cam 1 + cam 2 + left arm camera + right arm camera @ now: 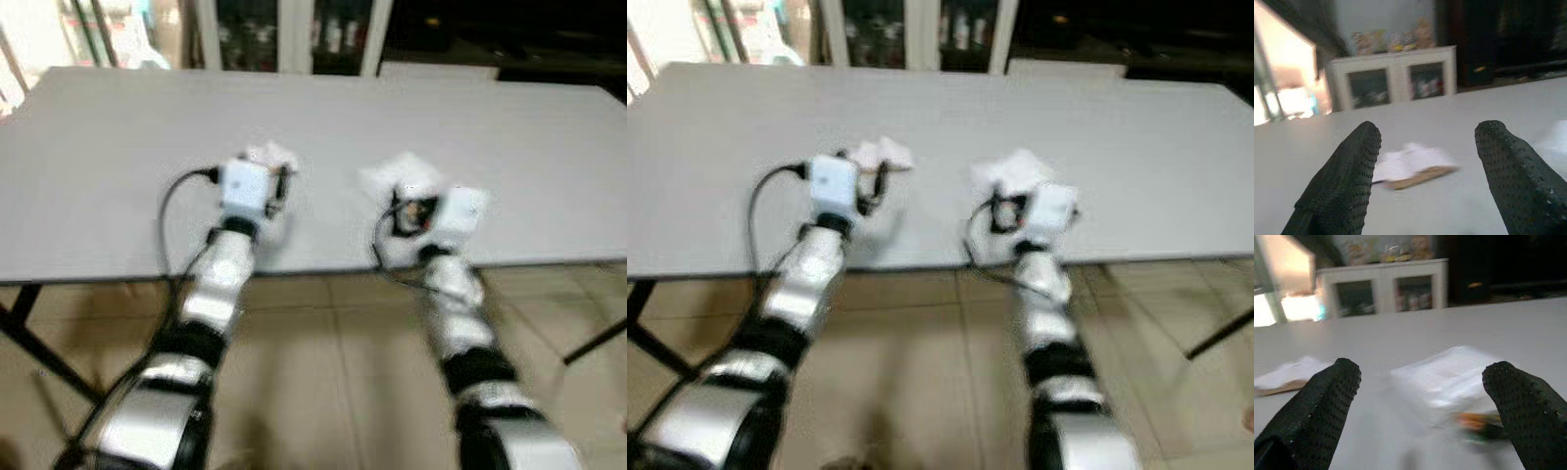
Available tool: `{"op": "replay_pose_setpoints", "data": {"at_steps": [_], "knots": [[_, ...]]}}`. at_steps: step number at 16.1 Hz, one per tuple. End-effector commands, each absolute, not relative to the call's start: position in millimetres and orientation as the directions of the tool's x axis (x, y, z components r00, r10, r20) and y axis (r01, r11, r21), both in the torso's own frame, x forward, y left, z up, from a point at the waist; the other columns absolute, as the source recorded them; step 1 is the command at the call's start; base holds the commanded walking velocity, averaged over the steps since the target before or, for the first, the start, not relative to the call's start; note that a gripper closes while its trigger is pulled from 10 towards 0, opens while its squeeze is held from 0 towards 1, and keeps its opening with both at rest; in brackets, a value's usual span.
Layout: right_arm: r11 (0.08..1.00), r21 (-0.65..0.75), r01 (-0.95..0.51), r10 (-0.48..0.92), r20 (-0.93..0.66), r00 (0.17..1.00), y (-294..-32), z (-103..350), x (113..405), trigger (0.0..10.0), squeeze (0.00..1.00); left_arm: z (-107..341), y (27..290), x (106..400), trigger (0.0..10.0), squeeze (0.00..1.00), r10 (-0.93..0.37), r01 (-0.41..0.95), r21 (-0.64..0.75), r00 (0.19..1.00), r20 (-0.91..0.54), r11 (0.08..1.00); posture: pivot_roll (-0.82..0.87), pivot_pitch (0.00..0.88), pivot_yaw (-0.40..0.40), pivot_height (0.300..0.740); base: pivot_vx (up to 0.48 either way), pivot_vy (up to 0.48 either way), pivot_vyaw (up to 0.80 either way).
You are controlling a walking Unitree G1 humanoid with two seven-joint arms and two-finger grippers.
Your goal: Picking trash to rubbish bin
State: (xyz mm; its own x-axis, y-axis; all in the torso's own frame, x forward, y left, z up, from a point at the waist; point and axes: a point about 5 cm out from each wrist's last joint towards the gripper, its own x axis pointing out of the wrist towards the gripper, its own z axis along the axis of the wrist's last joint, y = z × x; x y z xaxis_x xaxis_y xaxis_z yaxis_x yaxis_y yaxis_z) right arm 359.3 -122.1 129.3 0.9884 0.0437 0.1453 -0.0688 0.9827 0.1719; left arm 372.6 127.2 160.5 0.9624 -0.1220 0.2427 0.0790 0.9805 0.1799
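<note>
Grey and matte, the wide flat table (549,166) carries two pieces of trash near its front edge; no writing on anything can be read through the blur. Beyond the table's far edge stands a white cabinet with glass doors (1396,81). Silver arms reach over the front edge. The clear crinkled plastic bag (1449,377), with something orange and green inside, lies just ahead of the right gripper (1422,401), whose jaws are spread wide, holding nothing. The crumpled white paper on a thin brown card strip (1410,166) lies toward the table's left half, just ahead of the left gripper (1435,171), its textured black jaws likewise released.
</note>
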Motion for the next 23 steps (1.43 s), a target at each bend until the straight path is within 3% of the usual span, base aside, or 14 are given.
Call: {"op": "replay_pose_setpoints", "data": {"at_steps": [1,4,11,16,23], "knots": [[0.986,0.162,-0.043,0.019,0.148,0.989,-133.4,131.6,360.9,10.0,0.0,164.4,116.8,372.9,10.0,0.0,-0.149,0.106,0.178,0.956,0.252,0.978,-0.04,0.039,-0.07,0.74,0.371,0.0,0.0],[0.985,0.165,-0.045,0.02,0.148,0.989,-133.5,131.8,361.2,10.0,0.0,164.6,116.7,372.7,10.0,0.0,-0.152,0.107,0.182,0.955,0.254,0.977,-0.04,0.035,-0.072,0.74,0.328,0.0,0.0],[0.986,0.157,-0.053,0.033,0.132,0.991,-131.3,127.3,359.5,10.0,0.0,159.2,115.1,370.7,10.0,0.0,-0.155,0.108,0.2,0.959,0.238,0.974,-0.04,0.038,-0.075,0.74,0.0,0.0,0.0],[0.989,0.128,-0.077,0.06,0.126,0.99,-127.7,126.2,359.3,10.0,0.0,158.3,116.7,371.0,10.0,0.0,-0.135,0.089,0.197,0.963,0.234,0.976,-0.04,0.036,-0.081,0.74,0.0,-0.438,0.39],[0.987,0.13,-0.092,0.075,0.13,0.989,-126.9,128.8,361.0,10.0,0.0,157.6,117.4,370.5,10.0,0.0,-0.124,0.081,0.186,0.964,0.236,0.979,-0.05,0.044,-0.087,0.74,0.0,-0.461,0.0]]}}
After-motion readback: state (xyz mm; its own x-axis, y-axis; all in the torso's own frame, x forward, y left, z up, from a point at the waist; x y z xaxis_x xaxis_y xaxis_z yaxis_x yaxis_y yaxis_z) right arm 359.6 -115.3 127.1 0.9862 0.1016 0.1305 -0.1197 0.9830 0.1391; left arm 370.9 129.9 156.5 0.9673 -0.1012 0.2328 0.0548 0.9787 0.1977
